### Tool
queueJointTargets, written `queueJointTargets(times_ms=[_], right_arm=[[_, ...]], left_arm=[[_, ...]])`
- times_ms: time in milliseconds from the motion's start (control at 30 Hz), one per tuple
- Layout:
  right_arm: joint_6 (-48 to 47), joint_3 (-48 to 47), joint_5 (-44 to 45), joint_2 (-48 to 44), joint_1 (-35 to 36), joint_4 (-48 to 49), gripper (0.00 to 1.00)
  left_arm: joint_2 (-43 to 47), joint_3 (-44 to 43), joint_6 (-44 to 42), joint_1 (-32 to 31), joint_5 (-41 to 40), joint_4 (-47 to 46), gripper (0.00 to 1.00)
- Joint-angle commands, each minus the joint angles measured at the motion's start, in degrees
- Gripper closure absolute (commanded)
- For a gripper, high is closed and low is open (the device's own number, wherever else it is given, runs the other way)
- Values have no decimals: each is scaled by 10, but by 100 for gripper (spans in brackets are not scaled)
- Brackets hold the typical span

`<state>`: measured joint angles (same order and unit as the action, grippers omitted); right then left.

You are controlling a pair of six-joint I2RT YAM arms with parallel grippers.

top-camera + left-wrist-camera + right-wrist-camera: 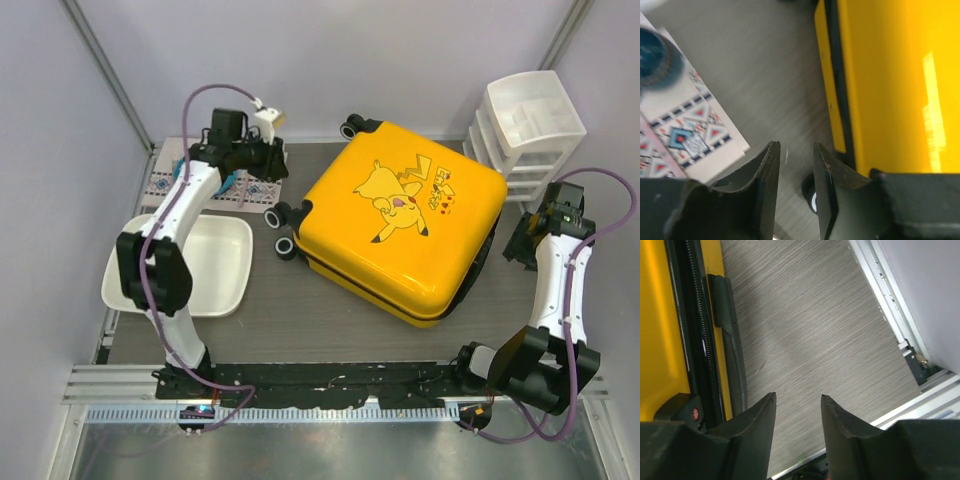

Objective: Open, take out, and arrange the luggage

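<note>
Close up, the left gripper [796, 145] hangs empty with only a narrow gap between its fingers, just beside the wheeled end of the luggage [400, 220], while the right gripper [798, 397] hangs parted and empty by the zipper band on the opposite side. That yellow case lies shut and flat, print up, skewed in the middle of the counter [300, 310]. Further out sit a white tray [215, 265] and a patterned mat [160, 185] on the left, and a white drawer unit [525, 125] at the far right corner.
</note>
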<state>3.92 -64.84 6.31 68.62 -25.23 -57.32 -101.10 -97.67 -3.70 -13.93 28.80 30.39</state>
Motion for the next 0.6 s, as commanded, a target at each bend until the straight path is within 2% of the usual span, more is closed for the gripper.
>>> queueJointTargets(times_ms=[0,100,233,367,467,567], right_arm=[[13,21,-42,8,1,41,56],[3,46,-80,29,14,90,60],[17,38,-122,55,77,175,63],[12,-13,-131,103,143,220,63],[9,-67,-142,157,187,262,63],[3,-133,-151,230,228,306,62]], left_arm=[[-28,4,-103,-28,24,95,67],[-6,60,-161,-54,39,111,78],[38,144,-163,-59,73,120,87],[80,208,-164,-66,126,142,88],[119,261,-147,-89,123,128,85],[149,310,-65,-92,116,69,77]])
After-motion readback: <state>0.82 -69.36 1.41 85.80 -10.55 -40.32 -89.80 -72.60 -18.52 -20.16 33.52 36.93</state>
